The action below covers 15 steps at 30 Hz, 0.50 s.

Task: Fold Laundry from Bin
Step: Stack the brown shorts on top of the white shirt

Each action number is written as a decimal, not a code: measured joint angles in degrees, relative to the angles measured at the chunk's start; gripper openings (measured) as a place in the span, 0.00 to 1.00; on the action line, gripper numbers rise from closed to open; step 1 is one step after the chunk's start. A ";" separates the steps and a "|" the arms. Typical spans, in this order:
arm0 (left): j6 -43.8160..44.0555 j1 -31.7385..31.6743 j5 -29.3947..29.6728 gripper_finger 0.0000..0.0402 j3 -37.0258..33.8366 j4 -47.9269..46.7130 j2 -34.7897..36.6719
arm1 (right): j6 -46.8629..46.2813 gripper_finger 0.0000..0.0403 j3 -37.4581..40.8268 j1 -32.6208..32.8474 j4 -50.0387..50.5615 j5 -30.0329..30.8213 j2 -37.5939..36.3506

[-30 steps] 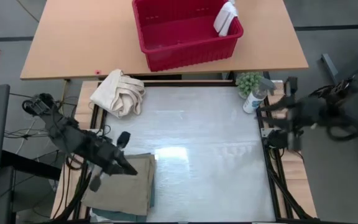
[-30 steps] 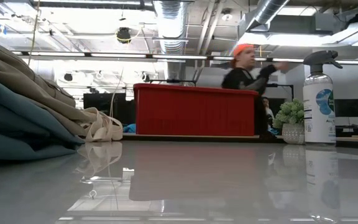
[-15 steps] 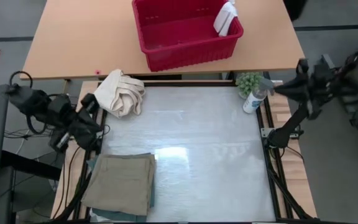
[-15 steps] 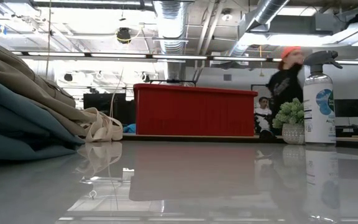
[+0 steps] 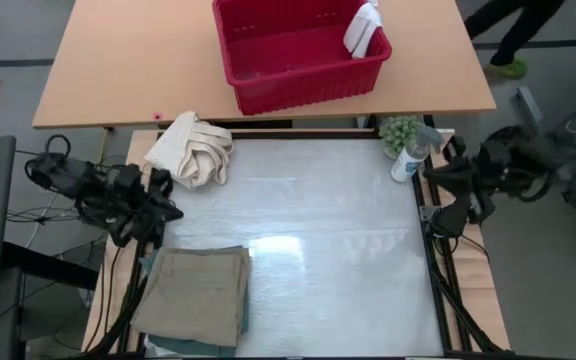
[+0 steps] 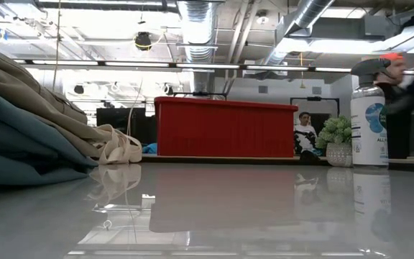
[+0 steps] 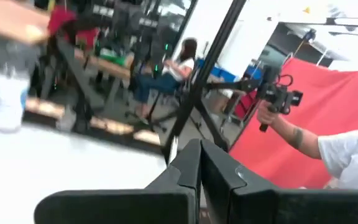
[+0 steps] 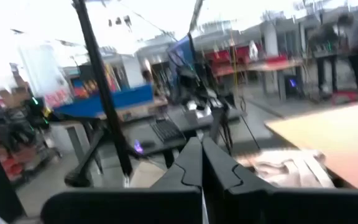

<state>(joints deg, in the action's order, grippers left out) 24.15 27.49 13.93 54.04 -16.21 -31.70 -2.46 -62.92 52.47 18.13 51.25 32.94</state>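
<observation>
The tan trousers (image 5: 196,293) lie folded flat in a neat rectangle at the near left corner of the white worktop (image 5: 318,240), stacked on a teal garment (image 6: 20,144) whose edge peeks out beneath. A small white cloth (image 5: 362,28) hangs over the far right corner of the red bin (image 5: 298,52), on the wooden table behind. Both hands are closed and empty: the left hand (image 5: 158,205) beside the worktop's left edge, the right hand (image 5: 448,170) off its right edge.
</observation>
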 joint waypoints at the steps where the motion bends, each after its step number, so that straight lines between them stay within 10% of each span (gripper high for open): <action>1: 1.43 0.00 -0.05 0.00 -0.36 -0.89 0.00 | 1.43 0.07 2.85 0.00 -3.55 -0.17 -0.86; 15: 20.59 6.56 -11.76 0.00 -9.62 -13.35 -12.29 | -6.21 0.05 17.71 -1.90 -12.99 1.74 -1.76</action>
<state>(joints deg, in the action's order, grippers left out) 44.74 34.05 2.17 44.42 -29.56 -43.99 -8.66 -45.21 50.57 5.14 52.99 31.18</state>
